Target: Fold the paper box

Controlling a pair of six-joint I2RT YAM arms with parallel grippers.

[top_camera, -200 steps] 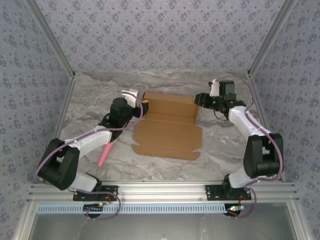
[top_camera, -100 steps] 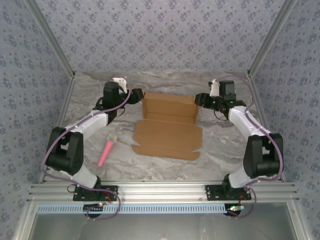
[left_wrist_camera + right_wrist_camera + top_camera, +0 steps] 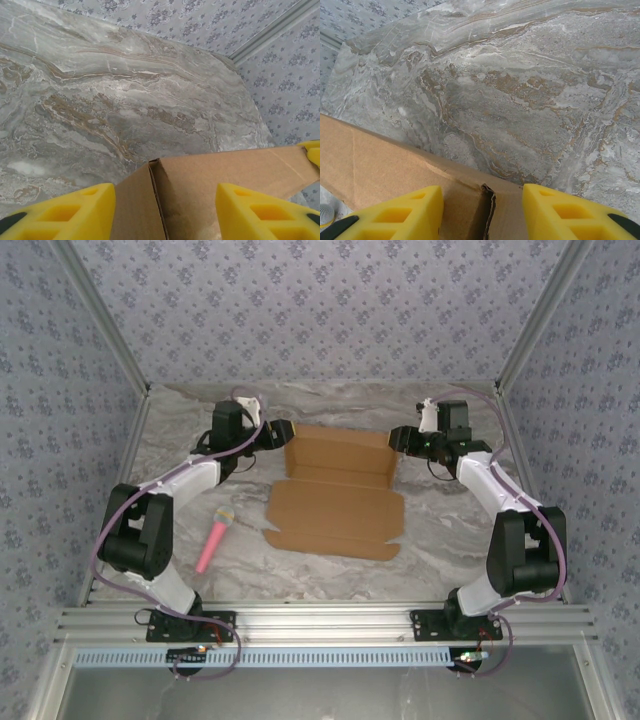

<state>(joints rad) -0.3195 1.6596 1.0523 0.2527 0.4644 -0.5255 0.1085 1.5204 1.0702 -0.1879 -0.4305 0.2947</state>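
Top external view, count of items: one paper box, one pink stick, two arms, all on or over one marbled counter. The paper box is plain brown cardboard and sits at the middle of the counter. Its far part is stood up into a shallow walled tray. Its near part lies flat as one wide flap with notched corners, pointing toward the arm bases. All positions below are taken from the box. Left gripper is at the box's far left corner, at wall height. Right gripper is at the box's far right corner, likewise at wall height. The pink stick lies on the counter to the left of the box's flat flap, well apart from it, slanted, with its lighter head nearer the box. Left wrist view: two yellow fingers stand apart at a middling gap, with the box's corner seam and both adjoining walls between them. The cardboard runs up to each finger, but whether either one presses on it cannot be told. Right wrist view: two yellow fingers, also at a middling gap, straddle the other far corner, where the seam shows a small ragged split. Contact or grip there cannot be told either. Bare counter lies beyond the box in both wrist views.
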